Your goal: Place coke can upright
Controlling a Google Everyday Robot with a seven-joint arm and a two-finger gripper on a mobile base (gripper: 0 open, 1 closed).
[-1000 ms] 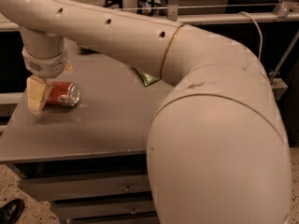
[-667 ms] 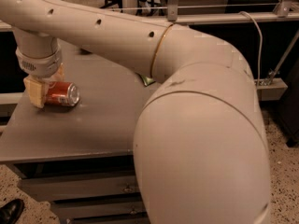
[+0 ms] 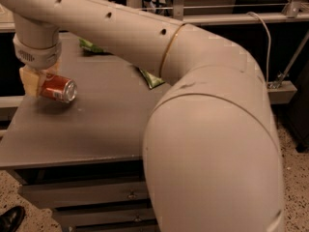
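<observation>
Sideways, one coke can (image 3: 59,88) is pinched in the gripper (image 3: 44,83) fingers (image 3: 29,81) over the table (image 3: 96,129), two bags (image 3: 91,46) (image 3: 150,77) behind.

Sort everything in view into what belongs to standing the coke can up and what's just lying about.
Job in hand: coke can, on its side, held in the pincer at the far left; table beneath it.

Lying about: green snack bag at the back; second green bag further right; black shoe down by the drawers.
</observation>
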